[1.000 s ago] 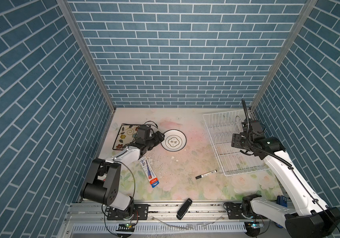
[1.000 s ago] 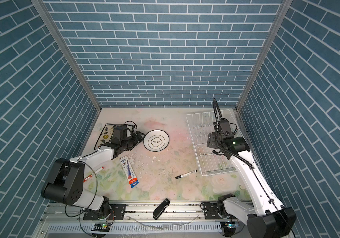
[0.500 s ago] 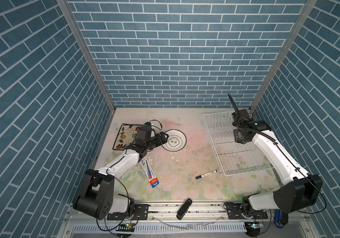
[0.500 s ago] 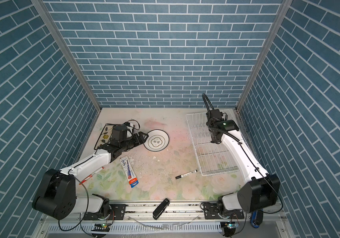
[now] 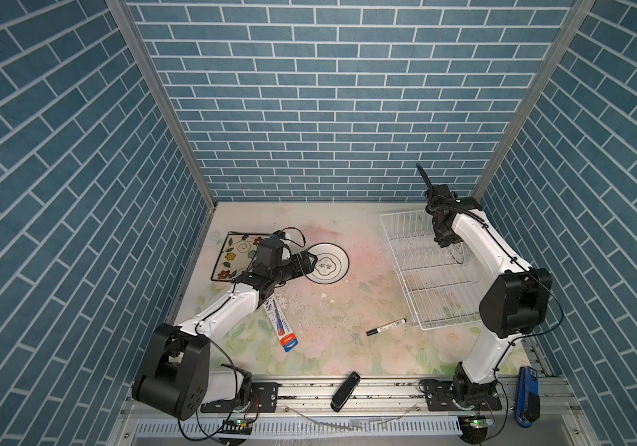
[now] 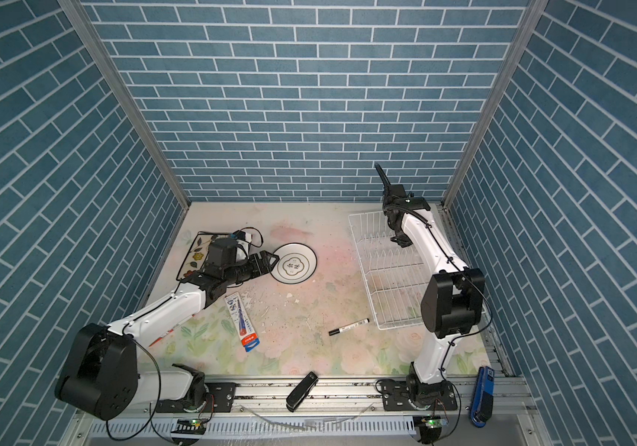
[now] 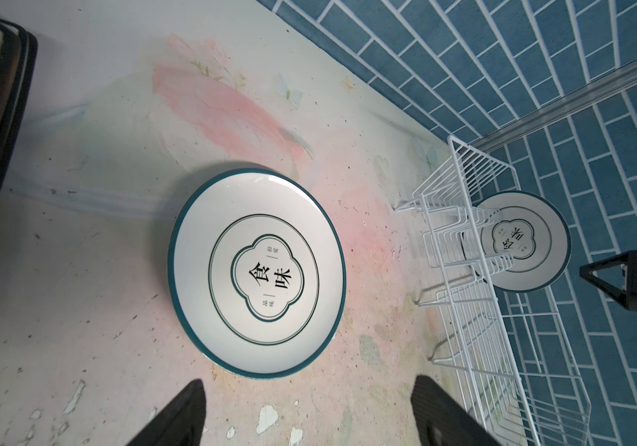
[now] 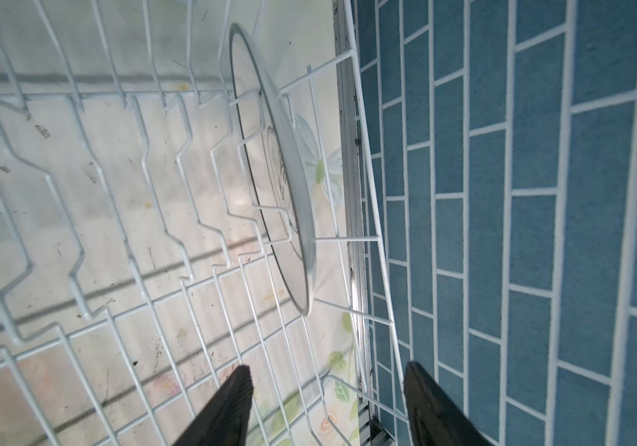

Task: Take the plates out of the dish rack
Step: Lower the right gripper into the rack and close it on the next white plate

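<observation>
- Flowered square plate [image 5: 236,255]: lies flat on the bench [image 5: 347,231] at 10 o'clock, partly under the left arm. It is already out of the rack and needs no action.
- Left hand [image 7: 308,382]: fingers spread, holding nothing. It sits at the 9 o'clock rim of the flat round plate [image 7: 257,270], just beside it and not touching. Keep this hand on its own side so the middle of the bench is free.
- Dish rack [image 5: 425,293]: occupies 3 o'clock of the bench. A standing round plate [image 8: 282,173] rests on edge among the last prongs at the rack's 3 o'clock end, close to the slanted end wires.
- Right hand [image 8: 326,370]: fingers apart with nothing between them. It is over the rack floor and short of the standing round plate. The step in hand is judged to be the reach for this plate.
- Procedure:
  - Align the hand so that one finger passes each face of the plate, clear of the prongs and end wires.
  - Grip well down over the upper rim; the glaze likely slips.
  - Raise the plate straight along the prongs until it clears the side wires.
  - Only then carry it toward 9 o'clock.
</observation>
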Available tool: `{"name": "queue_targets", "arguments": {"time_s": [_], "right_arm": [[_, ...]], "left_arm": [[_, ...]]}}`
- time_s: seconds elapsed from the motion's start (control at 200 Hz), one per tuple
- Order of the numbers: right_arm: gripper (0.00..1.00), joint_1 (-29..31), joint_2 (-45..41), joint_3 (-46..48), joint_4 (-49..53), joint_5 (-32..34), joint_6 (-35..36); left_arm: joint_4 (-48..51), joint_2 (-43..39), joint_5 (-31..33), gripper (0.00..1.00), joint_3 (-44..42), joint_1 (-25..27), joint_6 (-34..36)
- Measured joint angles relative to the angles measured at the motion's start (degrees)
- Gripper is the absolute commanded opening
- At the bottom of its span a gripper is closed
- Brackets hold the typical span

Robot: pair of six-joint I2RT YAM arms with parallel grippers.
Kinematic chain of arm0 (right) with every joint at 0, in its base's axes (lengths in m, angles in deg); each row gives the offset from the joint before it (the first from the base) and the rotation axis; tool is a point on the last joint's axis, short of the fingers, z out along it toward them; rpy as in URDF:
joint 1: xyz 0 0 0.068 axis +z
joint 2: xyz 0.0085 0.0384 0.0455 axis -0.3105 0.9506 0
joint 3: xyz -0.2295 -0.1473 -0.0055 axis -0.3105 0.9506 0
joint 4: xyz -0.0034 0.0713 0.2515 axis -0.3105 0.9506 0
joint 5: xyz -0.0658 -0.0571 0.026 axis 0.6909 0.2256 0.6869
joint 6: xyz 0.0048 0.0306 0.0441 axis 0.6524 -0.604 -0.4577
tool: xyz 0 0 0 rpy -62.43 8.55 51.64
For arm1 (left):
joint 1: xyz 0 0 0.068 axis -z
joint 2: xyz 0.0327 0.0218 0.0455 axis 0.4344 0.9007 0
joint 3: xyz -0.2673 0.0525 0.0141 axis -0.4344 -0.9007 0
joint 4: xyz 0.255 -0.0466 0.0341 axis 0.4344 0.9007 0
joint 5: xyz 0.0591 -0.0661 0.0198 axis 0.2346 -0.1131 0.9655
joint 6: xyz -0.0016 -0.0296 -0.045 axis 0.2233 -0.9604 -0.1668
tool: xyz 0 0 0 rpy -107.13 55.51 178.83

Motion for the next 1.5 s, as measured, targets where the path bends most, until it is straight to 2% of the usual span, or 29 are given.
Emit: {"name": "queue_targets", "arguments": {"time_s": [0.385,1.055,1.28,1.501], "right_arm": [[0.51,-4.42,6.58,-3.96,-1.46,-5.57,3.78],[0.35,-5.79,9.64,-4.83,-6.08,-5.95,6.6],[0.24,-5.77,9.86,-4.83,-6.86,-6.16,6.56],[0.19,-5.77,10.23,-4.83,-6.97,-6.19,6.6]], "left_arm": [[1.05,0.74,-1.03,0.86,1.77,0.0,0.28],[1.27,5.68,-2.23,0.86,3.39,0.0,-0.09],[1.29,6.01,-2.49,0.86,3.69,0.0,-0.26],[1.25,6.12,-2.49,0.86,4.02,0.0,-0.26]]}}
